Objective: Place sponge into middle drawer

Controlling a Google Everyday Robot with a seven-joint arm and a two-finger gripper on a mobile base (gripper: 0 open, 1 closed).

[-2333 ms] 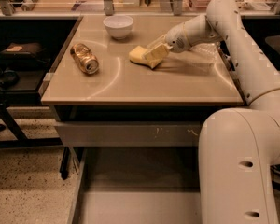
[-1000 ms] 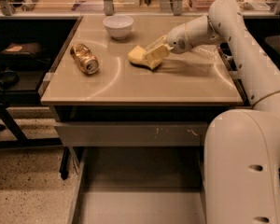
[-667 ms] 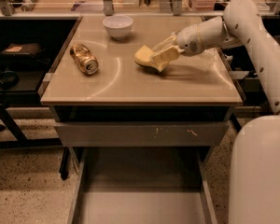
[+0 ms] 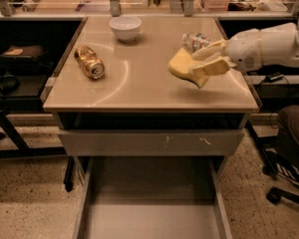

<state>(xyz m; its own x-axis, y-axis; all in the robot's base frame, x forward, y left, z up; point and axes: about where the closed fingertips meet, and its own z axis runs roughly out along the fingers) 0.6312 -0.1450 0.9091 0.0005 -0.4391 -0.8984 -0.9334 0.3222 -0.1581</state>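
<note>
The gripper (image 4: 203,59), its fingers clamped on the sponge (image 4: 181,66), holds it seemingly lifted over the table's (image 4: 134,86) right side; grasping looks done, and lowering it into the open middle drawer (image 4: 149,215) is left.

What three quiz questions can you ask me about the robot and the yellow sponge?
1. True or false: the pale-yellow wavy-edged sponge already lies in the wide grey open middle drawer.
2. Where is the robot's end effector, shut on the sponge? A) inside the drawer B) over the right side of the tan tabletop C) over the left side of the tabletop
3. Fill in: the gold drink can lies on its ____.

Key: 1 false; 2 B; 3 side.
</note>
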